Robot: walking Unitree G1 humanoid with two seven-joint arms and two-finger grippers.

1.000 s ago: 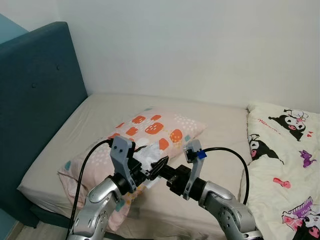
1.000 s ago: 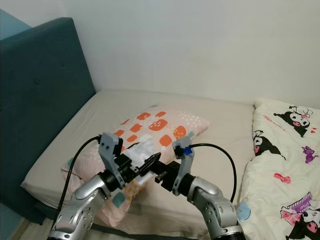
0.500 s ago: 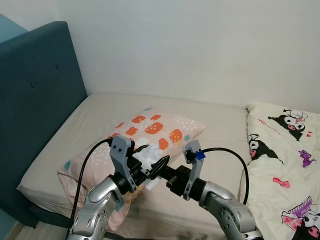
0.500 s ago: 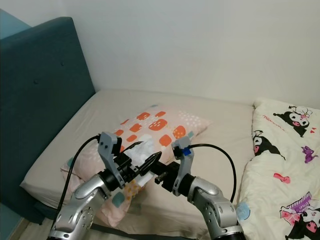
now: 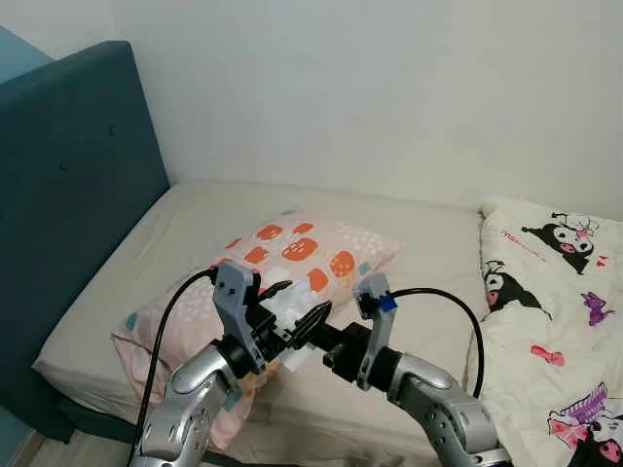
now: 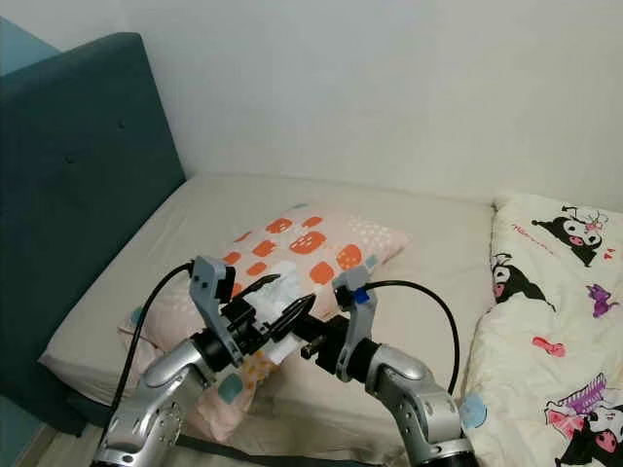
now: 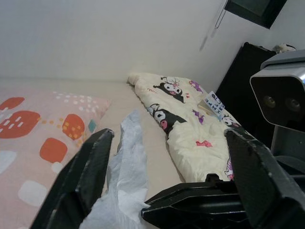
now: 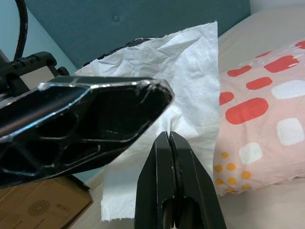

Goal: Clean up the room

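Beige bed (image 5: 419, 233), teal headboard (image 5: 68, 195), white wall (image 5: 389, 88)

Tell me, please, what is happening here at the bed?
The robot stands at the bed and holds a white tissue in front of itself, above the patterned pillow. The right gripper is shut on the tissue. The left gripper is open, with the tissue between its fingers. A cartoon-print blanket lies to the right.
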